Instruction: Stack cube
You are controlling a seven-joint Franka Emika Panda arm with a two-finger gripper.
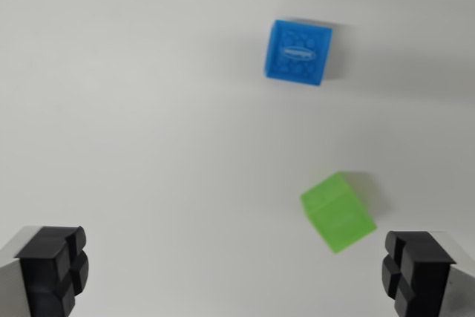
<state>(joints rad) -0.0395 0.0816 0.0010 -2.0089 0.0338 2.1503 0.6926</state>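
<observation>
1. The green cube (338, 211) lies on the white table (148, 109), in the lower part of the wrist view's right half. It is turned at an angle to the frame, so that one corner points toward the bottom edge.

2. The blue cube (297, 52) sits higher in the frame, a little toward the wrist view's left of the green one. The two are well apart, with bare table between them, and neither rests on the other.

3. Nothing lies between the cubes, and nothing lies between the green cube and the gripper (237, 276). Both cubes rest flat on the table and each throws a faint shadow toward the wrist view's right.

4. The green cube is a bright translucent lime, with a lighter top face and a slightly darker side face that shows a faint raised pattern. Its edges are blurred.

5. The blue cube is a saturated translucent blue. The face toward the camera carries a pattern of round studs and a small oval mark at its centre; the lettering in it is too blurred to read.

6. The gripper's two black fingertips (56, 269) show at the bottom corners of the frame, set on pale grey fingers. The jaws stand wide apart and hold nothing. The green cube is just above and inside the fingertip on the wrist view's right, not touching it.
</observation>
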